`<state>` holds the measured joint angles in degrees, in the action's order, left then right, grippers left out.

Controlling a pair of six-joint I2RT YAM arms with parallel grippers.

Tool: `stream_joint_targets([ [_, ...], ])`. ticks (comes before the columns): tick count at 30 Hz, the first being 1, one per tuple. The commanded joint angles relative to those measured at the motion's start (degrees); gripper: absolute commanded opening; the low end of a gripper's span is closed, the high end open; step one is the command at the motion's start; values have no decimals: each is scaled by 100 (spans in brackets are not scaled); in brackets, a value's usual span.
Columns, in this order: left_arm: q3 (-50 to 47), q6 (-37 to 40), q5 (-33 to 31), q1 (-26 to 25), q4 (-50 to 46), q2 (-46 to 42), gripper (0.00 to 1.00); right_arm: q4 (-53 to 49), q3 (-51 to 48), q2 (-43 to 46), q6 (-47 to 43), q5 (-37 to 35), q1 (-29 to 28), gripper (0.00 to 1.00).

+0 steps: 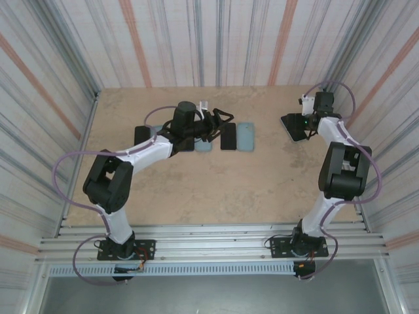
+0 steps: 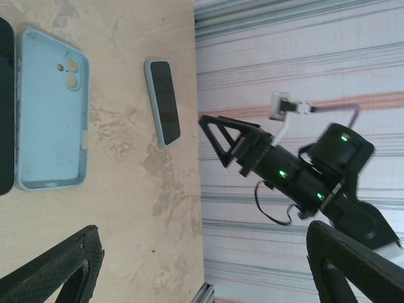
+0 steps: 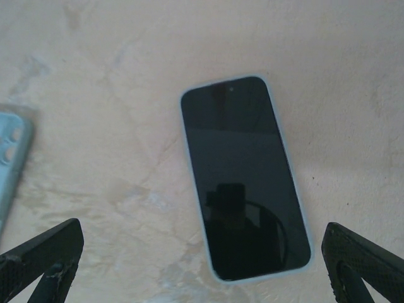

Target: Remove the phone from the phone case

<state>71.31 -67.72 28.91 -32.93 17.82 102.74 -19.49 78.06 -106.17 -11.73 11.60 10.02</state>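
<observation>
Table [image 1: 216,190] beige, mottled marble-like blotches. Walls [image 1: 216,39] white corrugated with grey and rust-orange stripes. Phone [image 3: 245,177] glossy black screen, pale blue edging. Empty case [image 2: 50,120] light blue, smudgy inside. Arms [image 1: 141,156] white with black joints. Cables [image 1: 54,175] purple. LEDs [image 2: 344,136] green.

Robot test cell: striped panel walls [image 1: 216,39], beige tabletop [image 1: 196,190].

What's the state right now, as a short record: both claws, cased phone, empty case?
left claw: open, holding nothing
right claw: open, over the cased phone, not touching it
cased phone: flat on the table, screen up, inside its light blue case
empty case: light blue, inside facing up, beside a bare black phone
</observation>
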Motion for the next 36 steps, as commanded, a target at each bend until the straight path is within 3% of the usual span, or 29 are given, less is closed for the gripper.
stream_joint_targets([
  [1,-121,44,178,109,-22,-296,87,-579,392,-455,-733,-10,46,99],
  [8,-247,110,221,186,-86,-405,87,-995,1053,-1214,-1051,-6,50,99],
  [18,-126,189,314,208,-148,-315,87,-1287,1593,-1848,-1443,-675,42,99],
  [30,-143,104,368,247,33,-201,87,-1726,2044,-2387,-1517,-160,87,100],
  [36,-133,86,429,293,68,-140,87,-2272,2318,-2636,-1705,90,79,95],
])
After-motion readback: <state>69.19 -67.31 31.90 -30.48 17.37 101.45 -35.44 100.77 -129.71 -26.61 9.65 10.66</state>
